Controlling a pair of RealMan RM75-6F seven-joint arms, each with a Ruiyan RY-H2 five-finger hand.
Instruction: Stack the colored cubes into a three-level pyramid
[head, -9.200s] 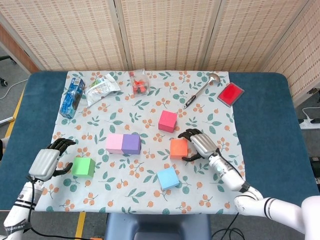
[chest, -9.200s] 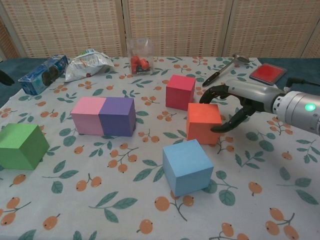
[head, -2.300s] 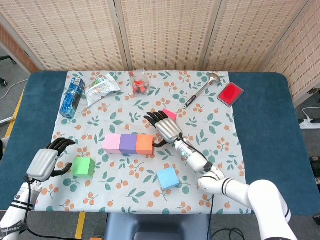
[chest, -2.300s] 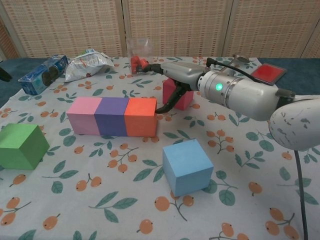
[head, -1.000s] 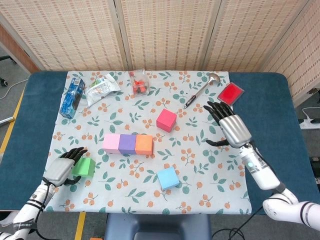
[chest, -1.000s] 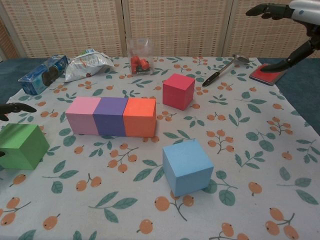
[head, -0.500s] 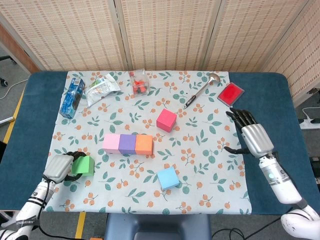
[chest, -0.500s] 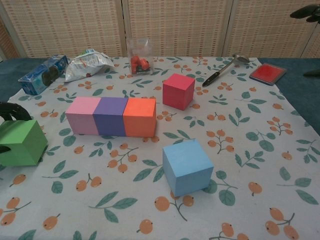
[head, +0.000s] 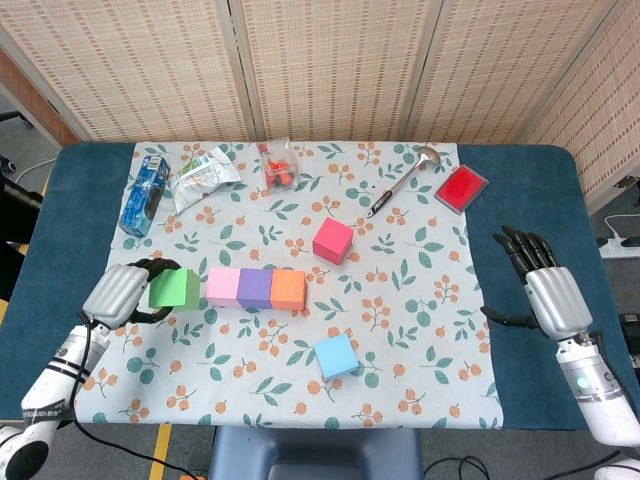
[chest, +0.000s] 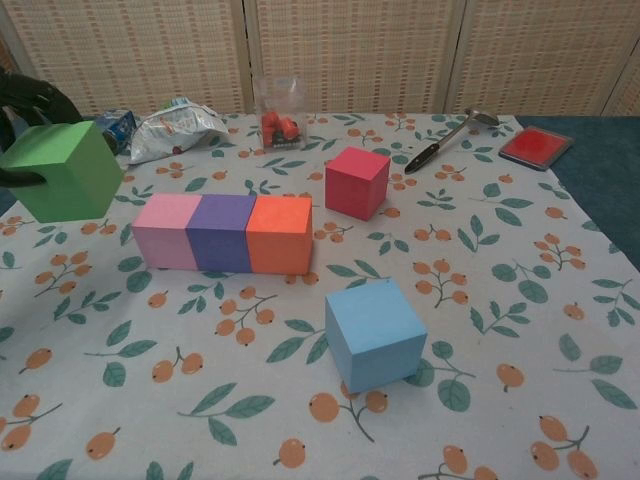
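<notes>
A pink cube (head: 222, 287), a purple cube (head: 255, 288) and an orange cube (head: 288, 289) lie touching in a row on the floral cloth. My left hand (head: 122, 292) grips a green cube (head: 176, 289) and holds it in the air just left of the pink cube (chest: 166, 231); the chest view shows the green cube (chest: 63, 171) raised above the cloth. A red cube (head: 333, 241) sits behind the row and a blue cube (head: 335, 356) in front. My right hand (head: 546, 293) hovers with fingers spread over the blue table at the right, holding nothing.
At the back of the cloth lie a blue packet (head: 144, 194), a silver bag (head: 203, 172), a clear pack of red bits (head: 278, 166), a spoon (head: 402, 180) and a red pad (head: 460, 188). The floral cloth (head: 420, 330) ends short of the table's right side.
My left hand closed on the green cube and lifted it up and right, toward the row's pink end. My right hand drew further right and back, off the cloth.
</notes>
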